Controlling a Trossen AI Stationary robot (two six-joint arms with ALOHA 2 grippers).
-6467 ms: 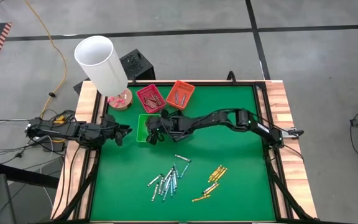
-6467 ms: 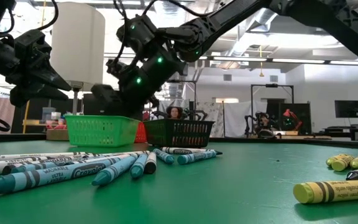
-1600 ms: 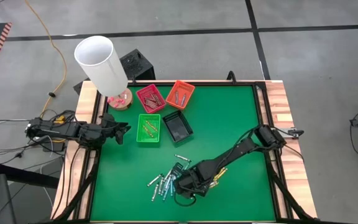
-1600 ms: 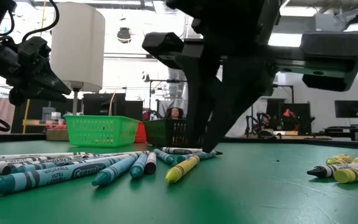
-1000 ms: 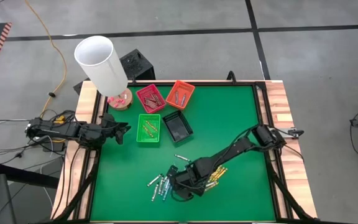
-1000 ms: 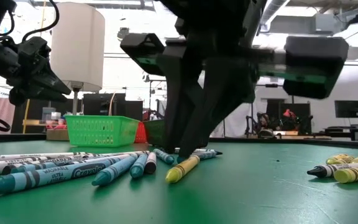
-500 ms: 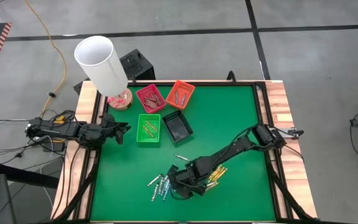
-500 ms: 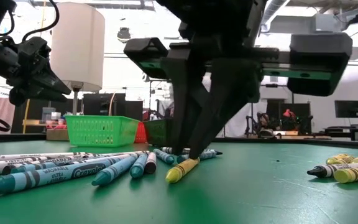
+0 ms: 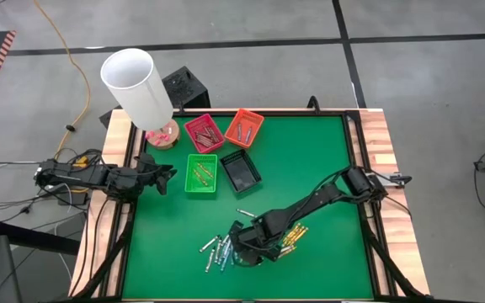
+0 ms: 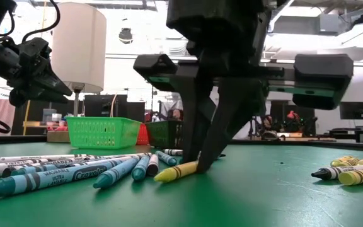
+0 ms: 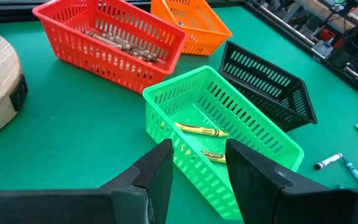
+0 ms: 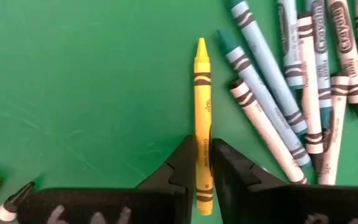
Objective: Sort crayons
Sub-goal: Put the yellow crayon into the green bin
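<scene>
Crayons [image 10: 74, 172] read "Crayola" (wrapper print).

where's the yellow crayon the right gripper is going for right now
The yellow crayon lies on the green mat toward the table's near edge, between the open right gripper fingers, just beside the pile of blue and white crayons.

"Crayola" legible on blue and white crayons [image 10: 74, 174].

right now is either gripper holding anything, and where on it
The right gripper holds nothing yet, its open fingers around a yellow crayon near its blunt end; the left gripper holds nothing.
</scene>
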